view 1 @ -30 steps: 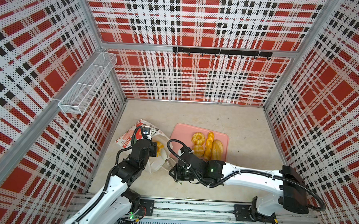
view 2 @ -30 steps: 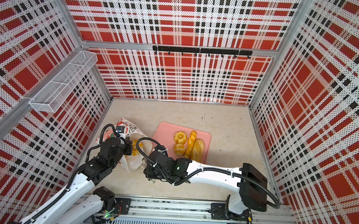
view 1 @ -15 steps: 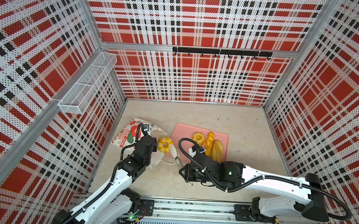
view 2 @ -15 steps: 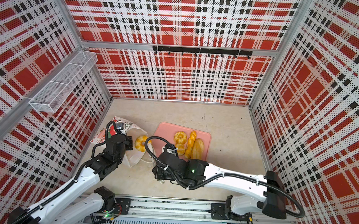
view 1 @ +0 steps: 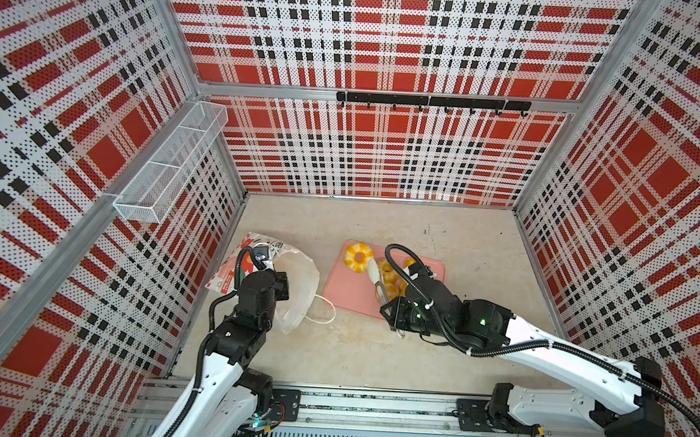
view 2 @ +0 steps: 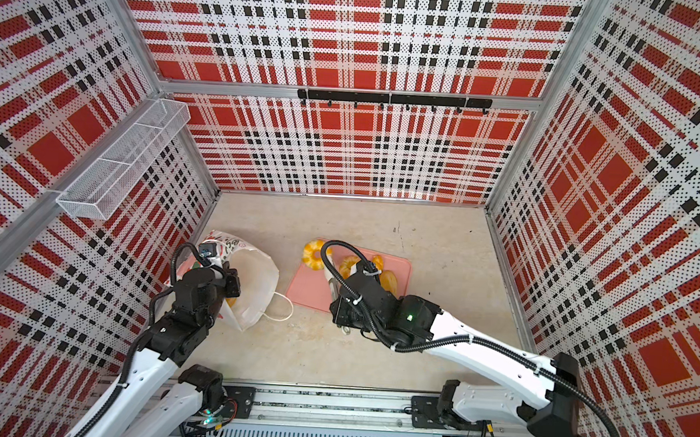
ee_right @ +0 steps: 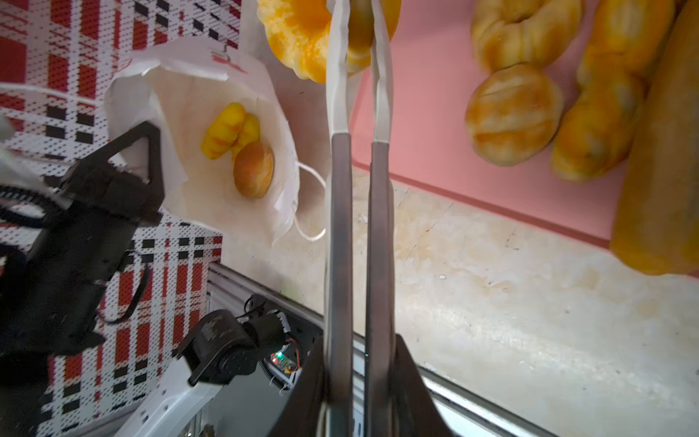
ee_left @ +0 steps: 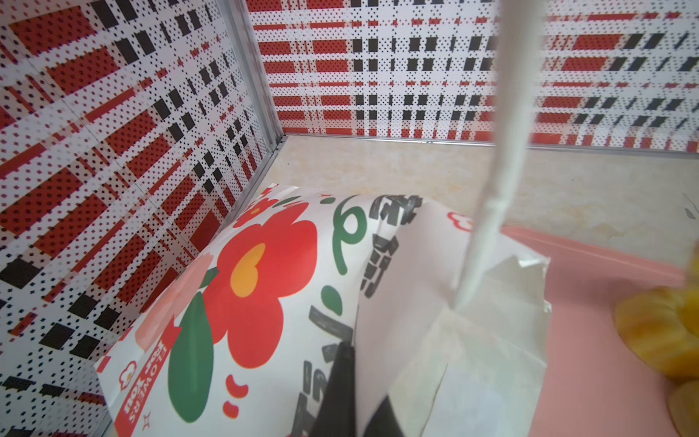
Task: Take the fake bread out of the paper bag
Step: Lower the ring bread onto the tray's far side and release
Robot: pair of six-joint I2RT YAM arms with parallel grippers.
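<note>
The paper bag (view 1: 298, 283) (view 2: 253, 282) lies on its side by the left wall with its mouth toward the tray. My left gripper (ee_left: 357, 401) (view 1: 266, 264) is shut on the bag's upper edge (ee_left: 264, 283). Inside the bag (ee_right: 212, 94) lie a yellow twisted piece (ee_right: 230, 130) and a brown round bun (ee_right: 253, 174). My right gripper (ee_right: 359, 363) (view 1: 392, 309) is shut on metal tongs (ee_right: 340, 227) (view 1: 376, 277). The tongs' white tips pinch a ring bun (ee_right: 302, 38) (view 1: 357, 256) (view 2: 315, 255) at the pink tray's far left corner.
The pink tray (view 1: 343, 294) (ee_right: 416, 113) carries another ring bun (ee_right: 525, 30), a round roll (ee_right: 512, 113), a twist (ee_right: 605, 98) and a long baguette (ee_right: 665, 151). A white cord handle (view 1: 321, 315) trails on the floor. A wire basket (view 1: 172, 163) hangs on the left wall.
The tongs came out of the bag with the ring bun and carried it right and back to the tray's far left corner. My left gripper kept its hold on the bag.
</note>
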